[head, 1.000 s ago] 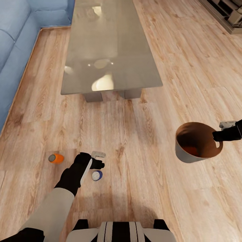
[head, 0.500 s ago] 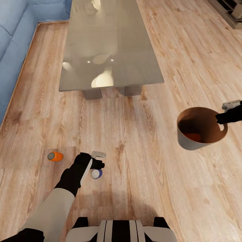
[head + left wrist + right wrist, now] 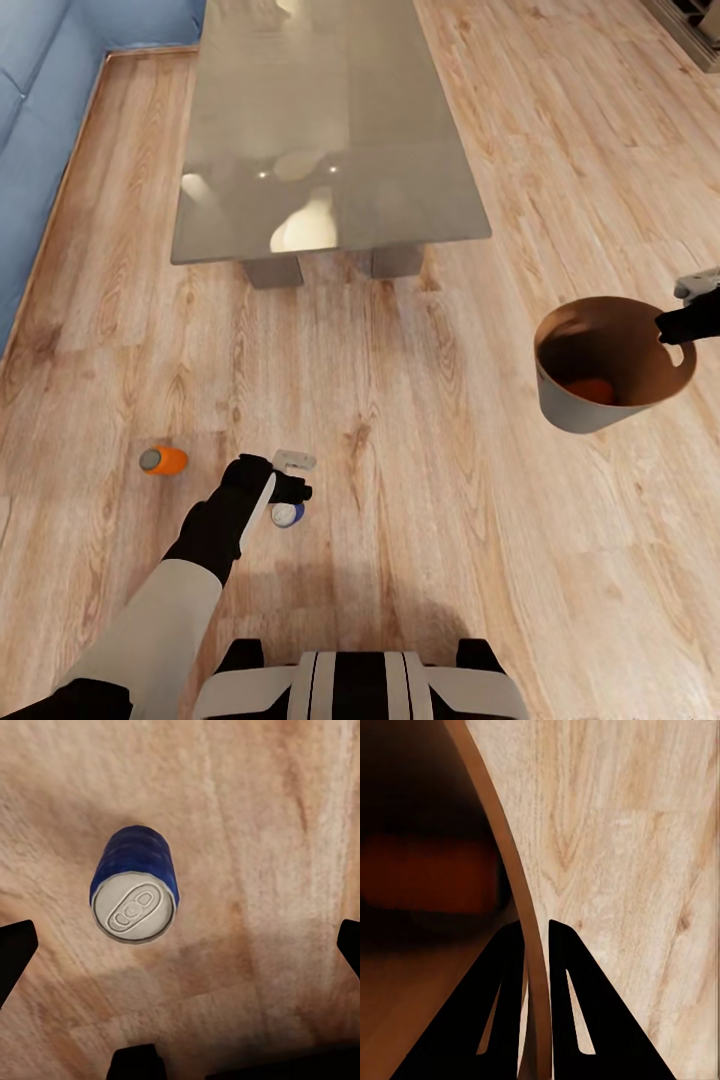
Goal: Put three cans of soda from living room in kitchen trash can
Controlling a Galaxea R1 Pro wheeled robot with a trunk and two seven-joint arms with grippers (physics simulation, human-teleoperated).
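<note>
- Head view: the left end effector (image 3: 290, 490) hangs low over the wood floor (image 3: 420, 520), right above the blue soda can (image 3: 288, 515).
- Left wrist view: the blue soda can (image 3: 135, 894) stands upright on the floor, with its grey top facing the camera.
- The left fingers (image 3: 15, 952) are spread wide, one on each side, and they do not touch the can (so this end effector is released).
- One orange soda can (image 3: 163, 460) lies on its side on the floor, off to the left of the left arm and apart from the blue one.
- The right end effector (image 3: 682, 325) holds the trash can (image 3: 600, 400) by its rim, up off the floor, at the right of the head view.
- Right wrist view: the two dark fingers (image 3: 574, 1005) are clenched on the thin rim of the trash can (image 3: 506, 847), one inside and one outside.
- Another orange soda can (image 3: 590, 390) lies inside the trash can, down on its brown bottom (it looks like a dim orange blur in the right wrist view).
- A glass-topped coffee table (image 3: 320, 130) stands farther ahead on the floor.
- A light blue sofa (image 3: 30, 150) runs along the far left.
</note>
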